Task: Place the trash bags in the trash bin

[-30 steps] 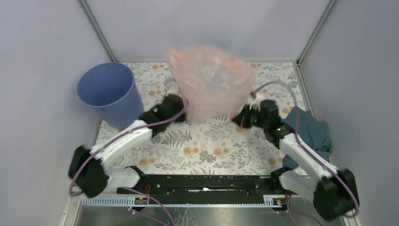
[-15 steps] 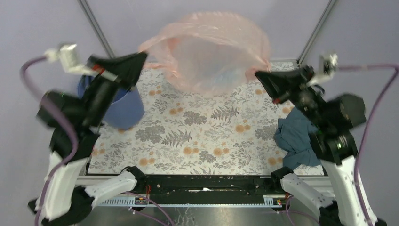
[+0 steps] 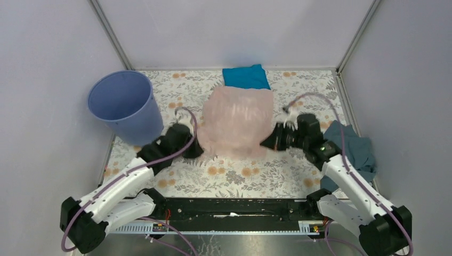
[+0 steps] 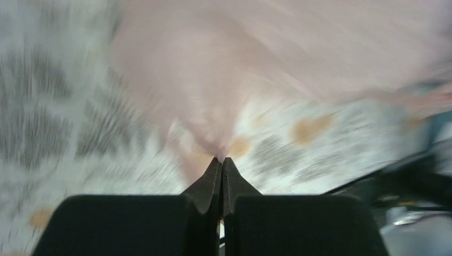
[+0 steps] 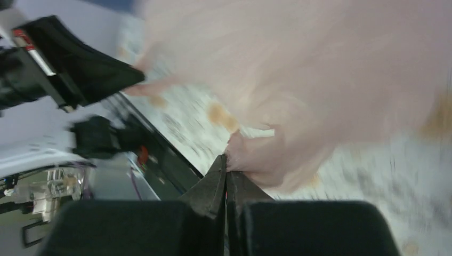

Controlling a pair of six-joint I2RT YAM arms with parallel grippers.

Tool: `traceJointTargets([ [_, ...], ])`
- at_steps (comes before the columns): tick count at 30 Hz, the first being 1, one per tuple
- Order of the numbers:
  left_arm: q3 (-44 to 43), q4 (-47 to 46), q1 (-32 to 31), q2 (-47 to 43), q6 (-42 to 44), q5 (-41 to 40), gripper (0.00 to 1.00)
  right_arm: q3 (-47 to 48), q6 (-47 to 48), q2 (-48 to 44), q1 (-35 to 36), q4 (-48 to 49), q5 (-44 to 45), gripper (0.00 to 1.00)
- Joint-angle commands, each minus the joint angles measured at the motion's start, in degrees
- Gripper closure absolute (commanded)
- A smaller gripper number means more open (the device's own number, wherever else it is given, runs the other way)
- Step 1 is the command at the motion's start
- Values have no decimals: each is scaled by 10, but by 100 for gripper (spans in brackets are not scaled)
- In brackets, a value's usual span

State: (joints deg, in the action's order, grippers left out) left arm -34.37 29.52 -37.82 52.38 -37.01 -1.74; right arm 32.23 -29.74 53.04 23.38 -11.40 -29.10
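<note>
The pale-pink trash bag (image 3: 237, 121) hangs puffed up over the floral table between the two arms. My left gripper (image 3: 196, 148) is shut on the bag's near left edge; the left wrist view shows film pinched at the fingertips (image 4: 222, 159), with the bag (image 4: 277, 53) beyond. My right gripper (image 3: 265, 144) is shut on the bag's near right edge, the film bunched at its tips (image 5: 227, 160), the bag (image 5: 320, 69) filling that view. The lavender-blue trash bin (image 3: 123, 106) stands upright at the far left, apart from the bag.
A bright blue folded cloth (image 3: 245, 77) lies at the back centre behind the bag. A grey-blue cloth (image 3: 352, 146) lies crumpled at the right edge beside the right arm. Grey walls close in the table on three sides.
Both arms have swung down from high raised positions to lower ones above the table. The bag, held open in the air before, has come down but is still held above the table.
</note>
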Motion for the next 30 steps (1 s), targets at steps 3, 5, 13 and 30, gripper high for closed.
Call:
traceJointTargets([
  [3,-433,-57,2,45,74,115,100,330,28,-4,3,-11,-75,100],
  [5,-443,-75,2,42,55,146,100,341,7,-25,2,-6,-72,100],
  [13,-78,-101,2,-1,-42,174,100,44,-74,-75,3,20,-116,100],
  [30,-30,-201,2,-52,-62,121,100,51,10,-12,4,-14,-18,100],
])
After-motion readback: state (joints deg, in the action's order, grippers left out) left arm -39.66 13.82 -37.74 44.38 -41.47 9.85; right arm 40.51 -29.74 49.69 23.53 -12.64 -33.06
